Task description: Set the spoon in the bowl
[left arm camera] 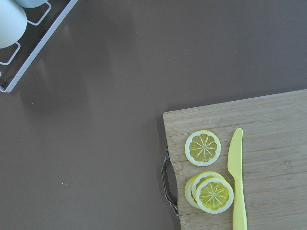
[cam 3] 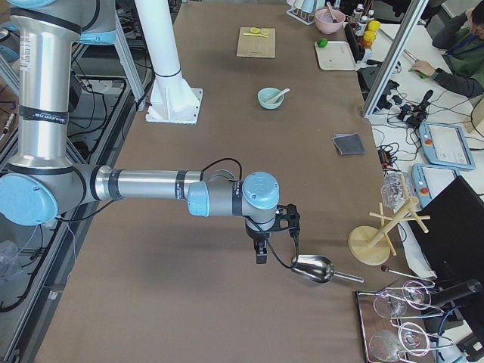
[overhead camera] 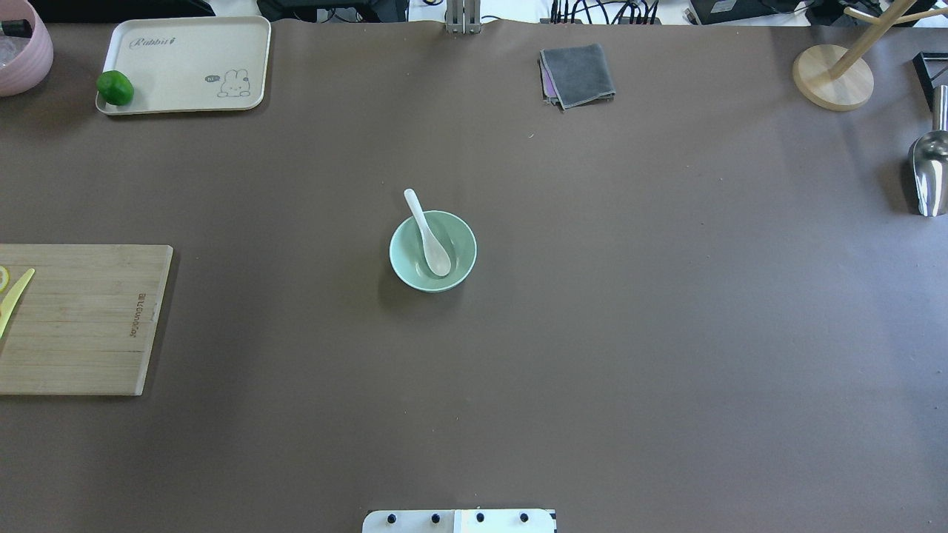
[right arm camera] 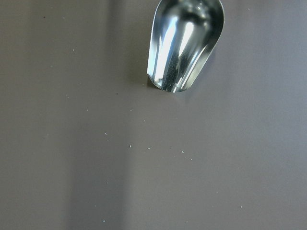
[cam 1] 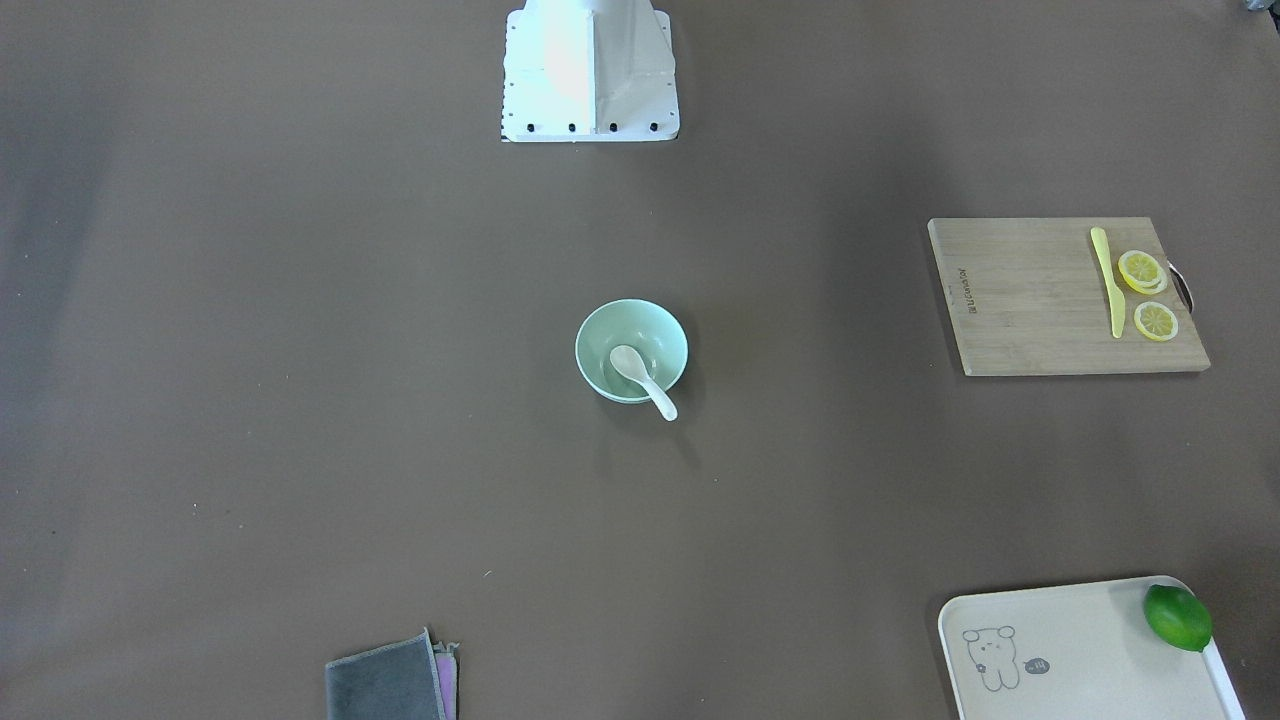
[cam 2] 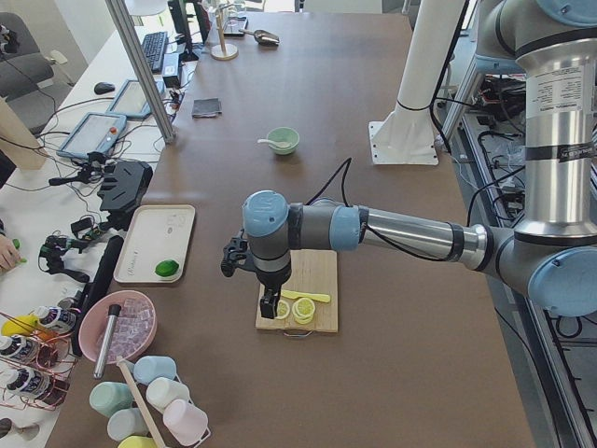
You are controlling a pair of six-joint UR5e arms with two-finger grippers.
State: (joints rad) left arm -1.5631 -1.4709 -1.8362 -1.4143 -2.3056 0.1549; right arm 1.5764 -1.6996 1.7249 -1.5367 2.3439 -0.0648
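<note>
Left tool: seen only in the side view, hanging over the cutting board at the desk's left edge. Whether it is open or closed cannot be told. It holds nothing that can be seen.

Right tool: seen only in the side view, hanging just beside the metal scoop near the desk's right edge. Its opening cannot be told either, and no contact with the scoop can be confirmed.

Spoon: in the bowl, at the middle of the desk. The scoop lies at the bowl's bottom, hollow up. The handle leans on the rim and sticks out past it. The long axis runs from the bowl's centre toward the desk's far edge, slanted a little to the robot's left.

Containers: the bowl holds the spoon only. The tray at the far left corner carries a lime at its corner. The cutting board bears lemon slices and a yellow knife lying side by side. A pink bowl sits at the far left corner, contents unclear.
</note>
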